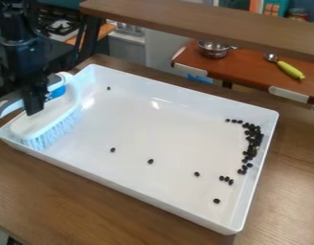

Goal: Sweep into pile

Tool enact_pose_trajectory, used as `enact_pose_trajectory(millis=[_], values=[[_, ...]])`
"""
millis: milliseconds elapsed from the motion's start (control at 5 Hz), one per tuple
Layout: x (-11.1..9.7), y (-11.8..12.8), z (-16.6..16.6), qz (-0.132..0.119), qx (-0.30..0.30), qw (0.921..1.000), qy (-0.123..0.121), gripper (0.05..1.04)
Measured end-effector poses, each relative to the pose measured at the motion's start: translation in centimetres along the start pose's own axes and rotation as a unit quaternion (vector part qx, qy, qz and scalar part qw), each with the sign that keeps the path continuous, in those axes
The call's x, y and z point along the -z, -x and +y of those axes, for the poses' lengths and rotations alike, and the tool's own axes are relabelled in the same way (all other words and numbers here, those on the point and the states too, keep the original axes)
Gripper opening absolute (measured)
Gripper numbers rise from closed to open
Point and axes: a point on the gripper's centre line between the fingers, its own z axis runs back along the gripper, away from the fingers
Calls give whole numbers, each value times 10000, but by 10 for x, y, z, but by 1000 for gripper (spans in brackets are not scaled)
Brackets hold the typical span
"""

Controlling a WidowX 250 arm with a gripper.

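Note:
The black gripper (pixel 37 98) hangs at the left, over the left end of the white tray, shut on the handle of a white and blue brush (pixel 48 117). The brush's pale blue bristles point down inside the tray (pixel 147 195) near its left wall. Many small black beans (pixel 252 141) lie in a curved band along the tray's right wall. Several loose beans (pixel 151 161) are scattered along the front half, and a single one (pixel 108 88) lies near the back left corner.
The tray stands on a brown wooden table (pixel 76 196). A wooden beam (pixel 204 21) crosses above the back. Behind it, a reddish-brown board (pixel 249 72) holds a metal pot (pixel 214 49) and a green-handled scoop (pixel 290 70). A toy stove (pixel 57 26) is at the back left.

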Motion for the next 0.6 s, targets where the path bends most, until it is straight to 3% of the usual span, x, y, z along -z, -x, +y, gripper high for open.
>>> enact_pose_trajectory(millis=[400, 600], values=[[1, -4, -31, 9, -150, 9994, -307, 492], [-3, -10, -59, 198, -304, 9991, -237, 493]])
